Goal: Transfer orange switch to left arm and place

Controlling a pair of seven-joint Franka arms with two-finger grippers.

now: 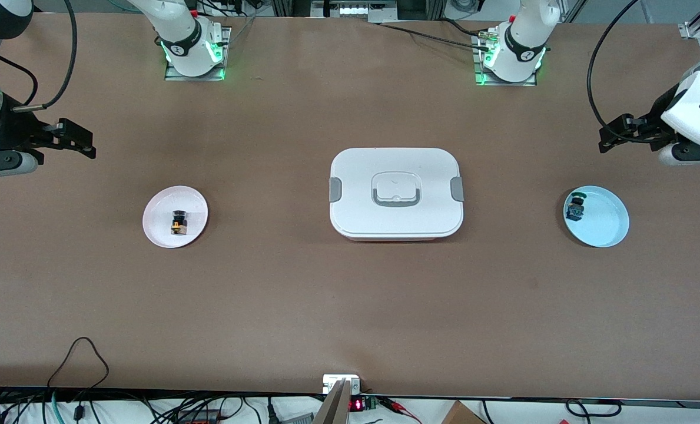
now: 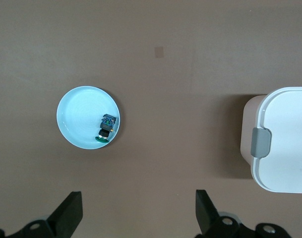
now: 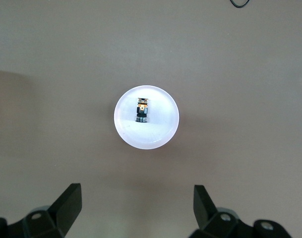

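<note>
Both grippers, left (image 1: 604, 141) and right (image 1: 89, 146), hang open and empty. The tiny orange switch (image 1: 178, 222) could slip; a low carry would clip the box (image 1: 395, 193)

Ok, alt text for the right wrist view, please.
The orange switch lies on a small white plate on the brown table, seen from straight above. The right gripper hangs over the table beside the plate, jaws open and holding nothing.

Left end effector (image 1: 604, 138) hangs in the air at the left arm's end of the counter, fingers (image 2: 69, 210) spread wide, holding nothing. Right end effector (image 1: 88, 143) mirrors it at the right arm's end, fingers (image 3: 66, 206) wide, nothing held.
</note>
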